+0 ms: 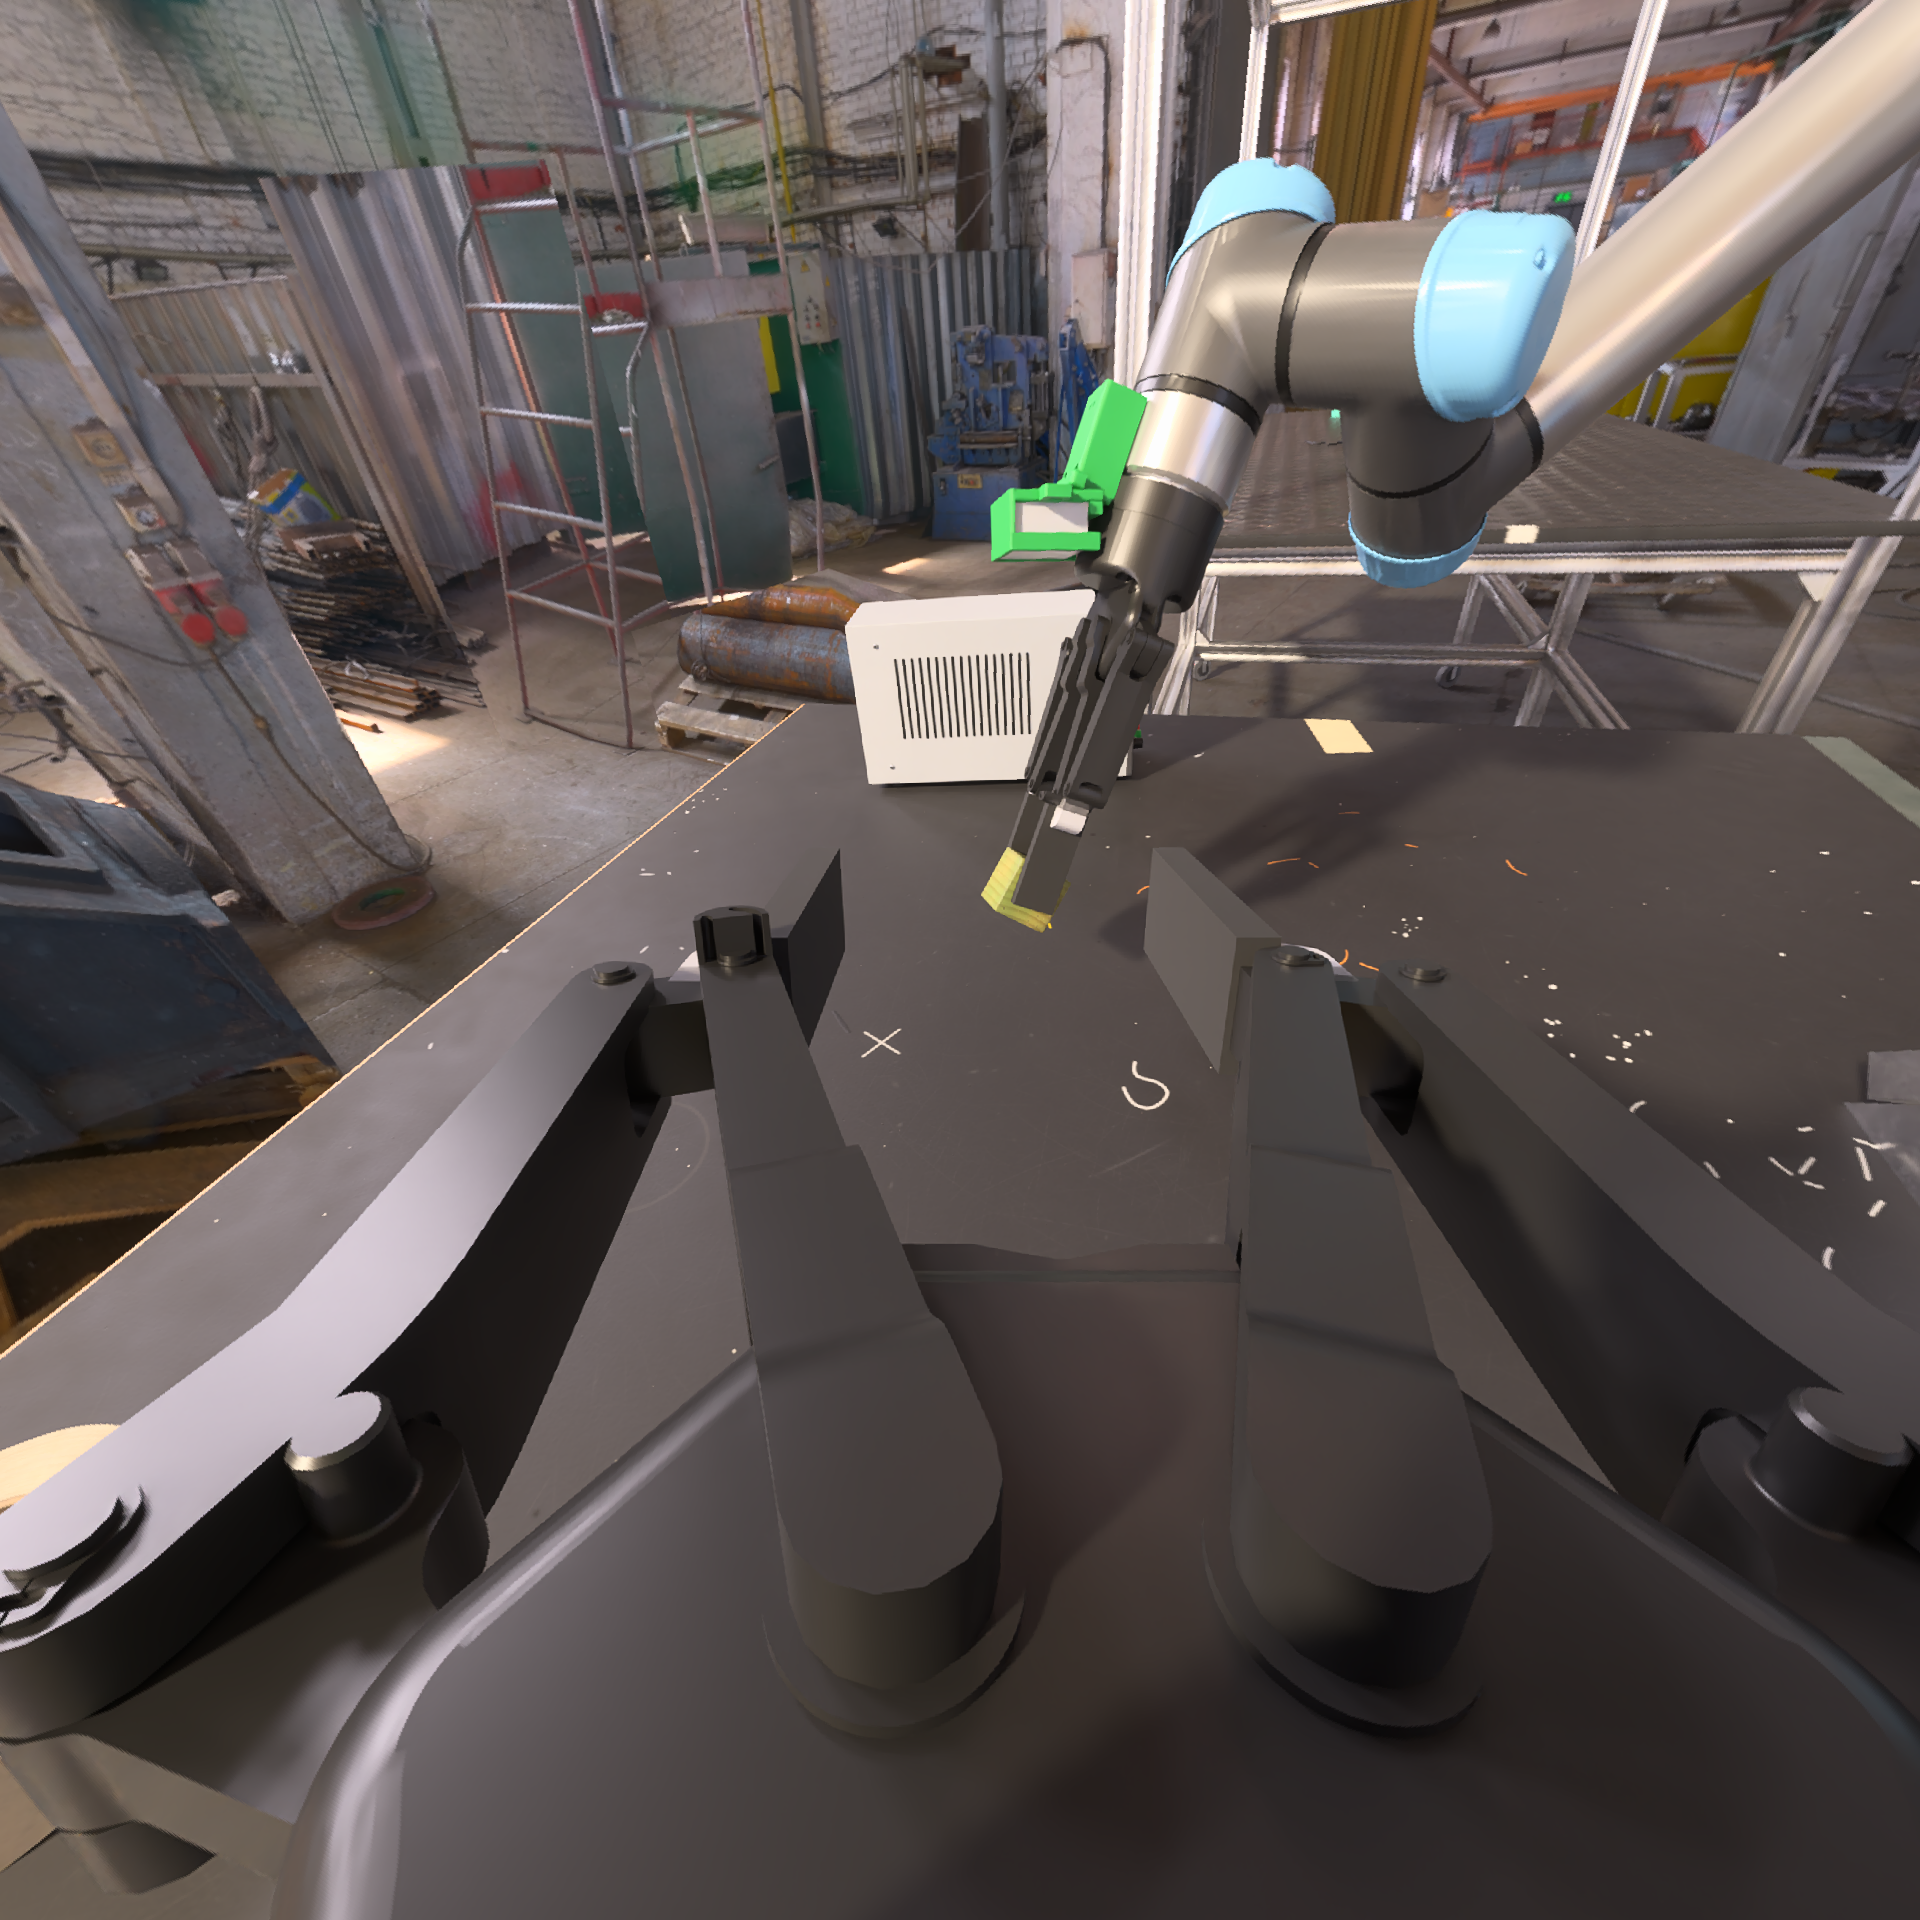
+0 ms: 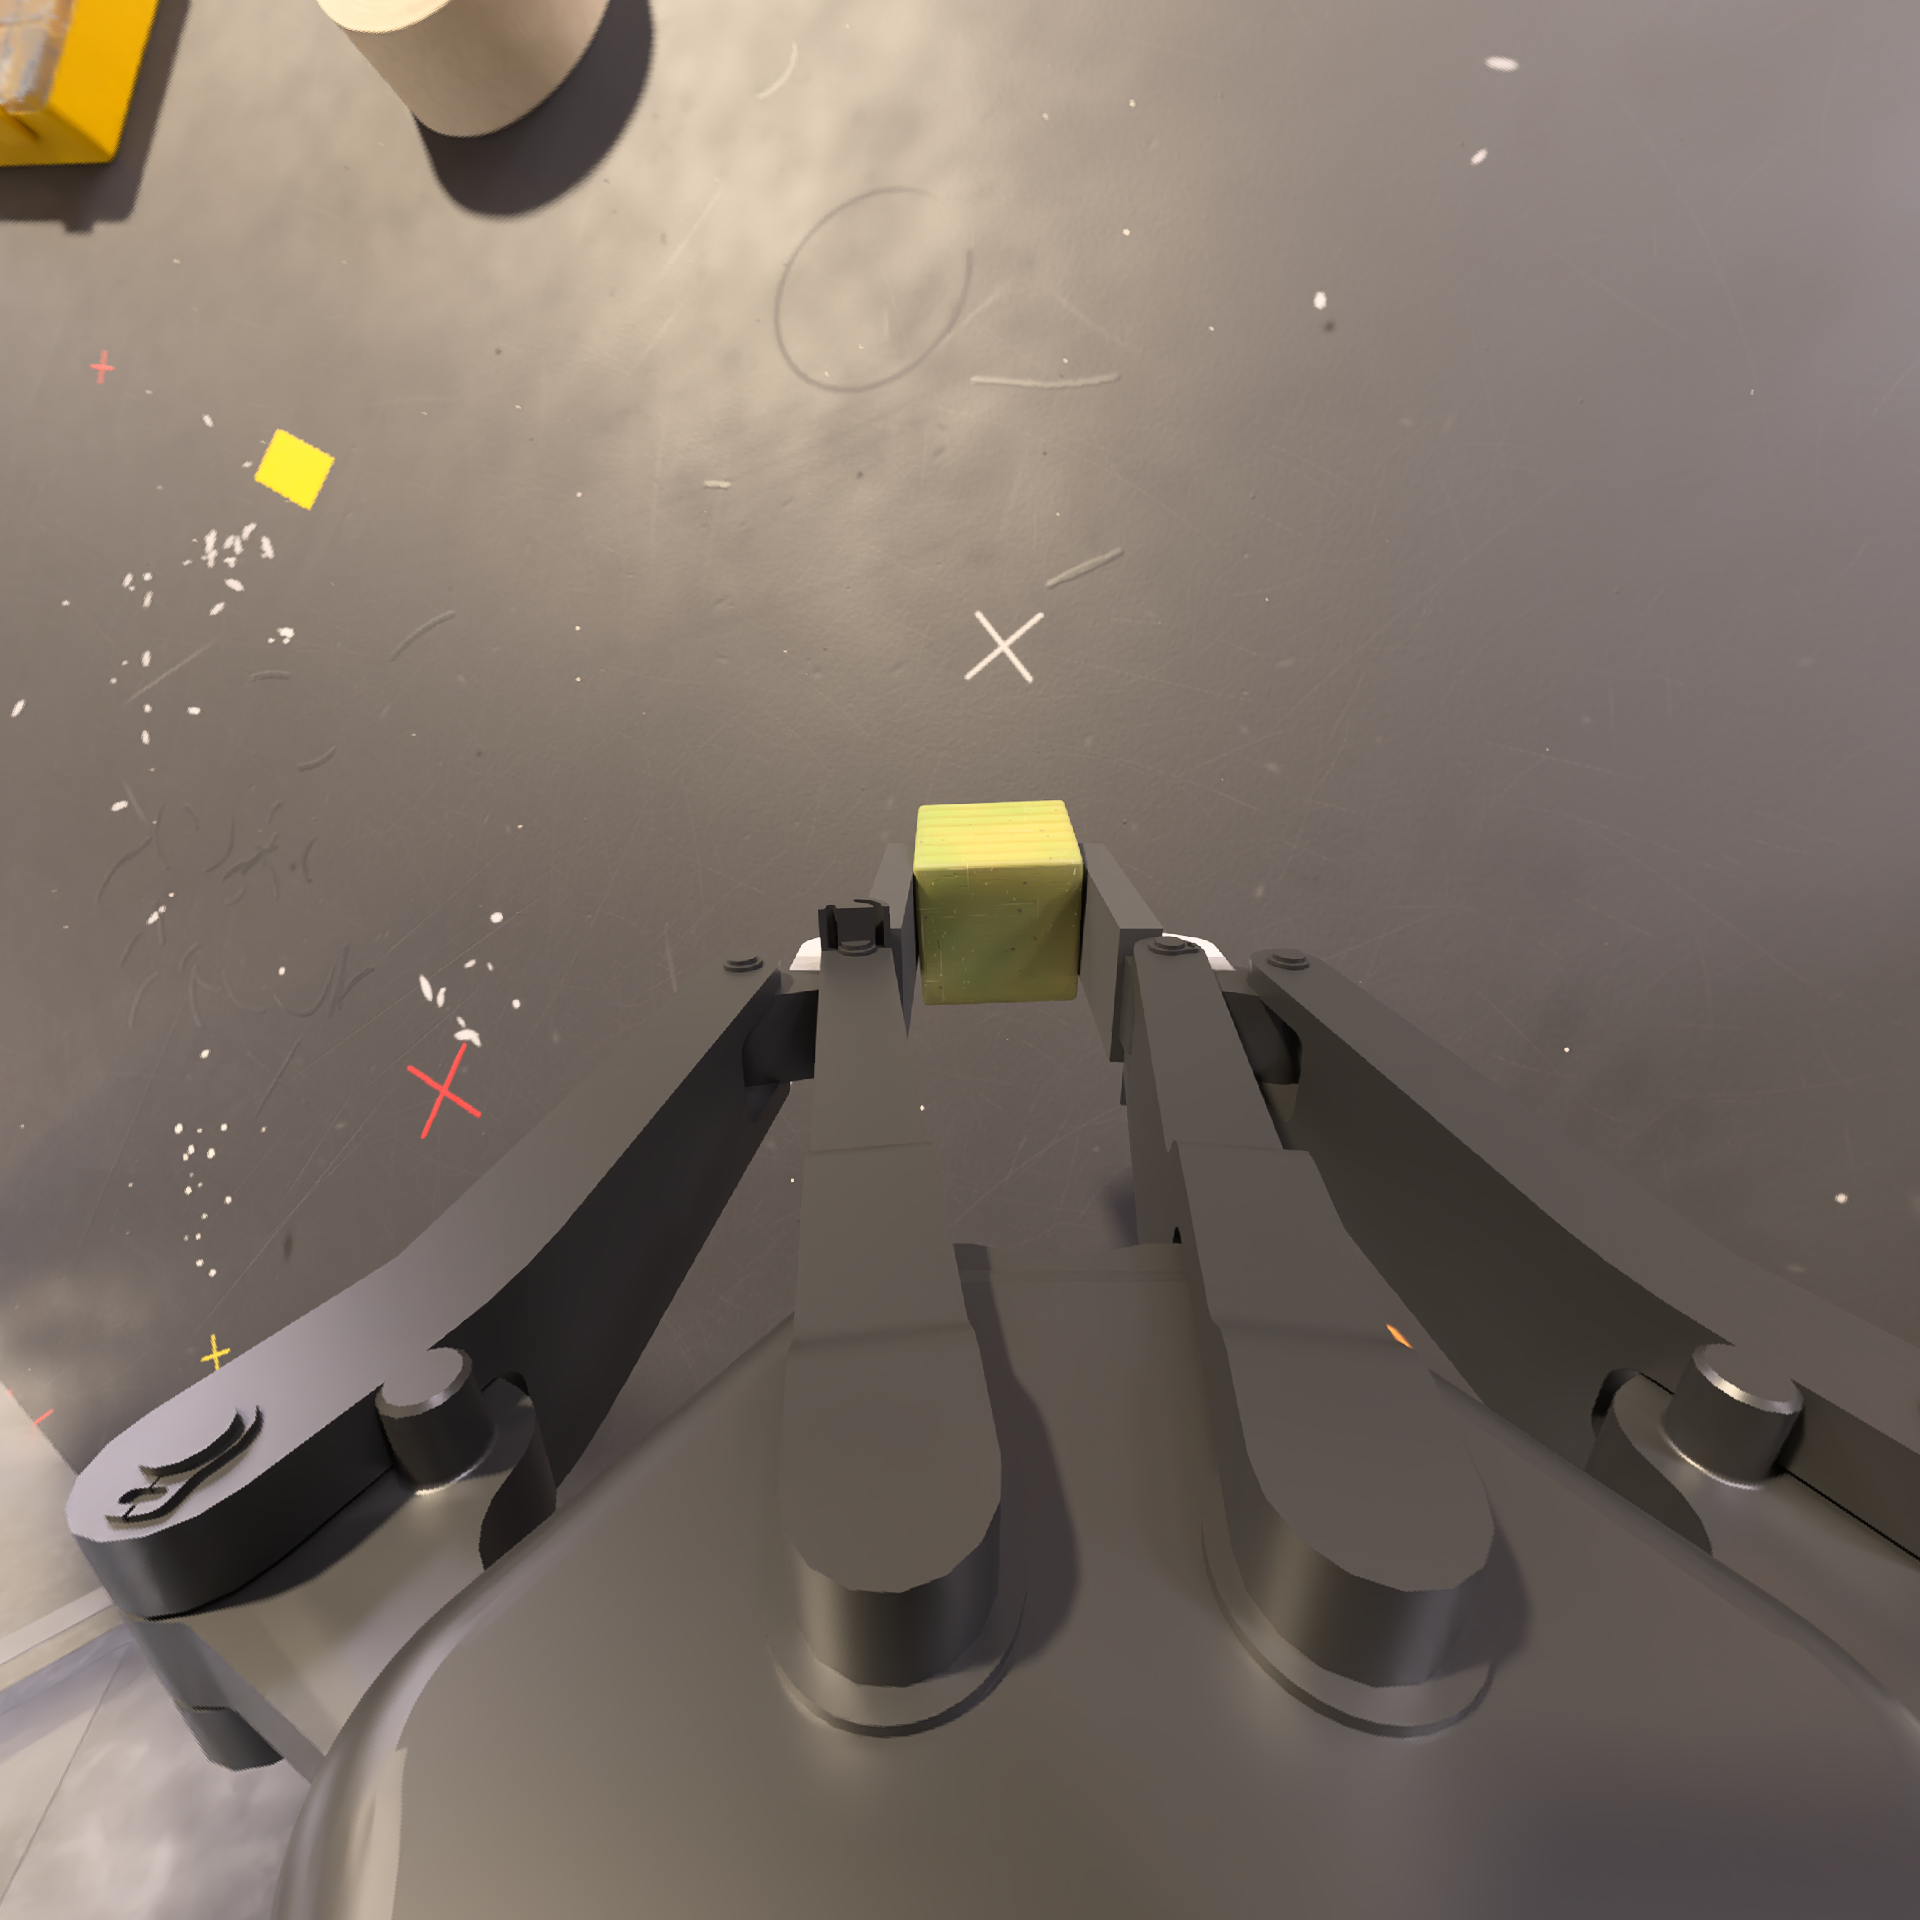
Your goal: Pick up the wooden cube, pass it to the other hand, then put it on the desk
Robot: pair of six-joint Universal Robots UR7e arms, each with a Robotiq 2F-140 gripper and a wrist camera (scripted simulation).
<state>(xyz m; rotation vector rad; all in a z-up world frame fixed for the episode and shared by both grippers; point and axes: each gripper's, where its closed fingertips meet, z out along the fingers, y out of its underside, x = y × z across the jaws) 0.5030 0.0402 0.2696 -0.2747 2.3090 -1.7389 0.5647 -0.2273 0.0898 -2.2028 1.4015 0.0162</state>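
Observation:
The wooden cube [image 2: 995, 904] is yellow-green and sits between the two pads of my right gripper [image 2: 997, 914], which is shut on it above the dark desk [image 2: 1351, 520]. In the left wrist view the right gripper [image 1: 1029, 904] hangs from its arm and holds the cube [image 1: 1000, 883] just above the desk [image 1: 1039, 1143], pointing down. My left gripper [image 1: 992, 925] is open and empty, its pads wide apart, facing the cube from a short distance with the cube seen between them.
A white box with vent slots [image 1: 956, 686] stands on the desk behind the right gripper. A beige cylinder [image 2: 478, 52] and a yellow block [image 2: 62, 83] stand at the far left in the right wrist view. The desk's left edge [image 1: 416, 1039] drops to the floor.

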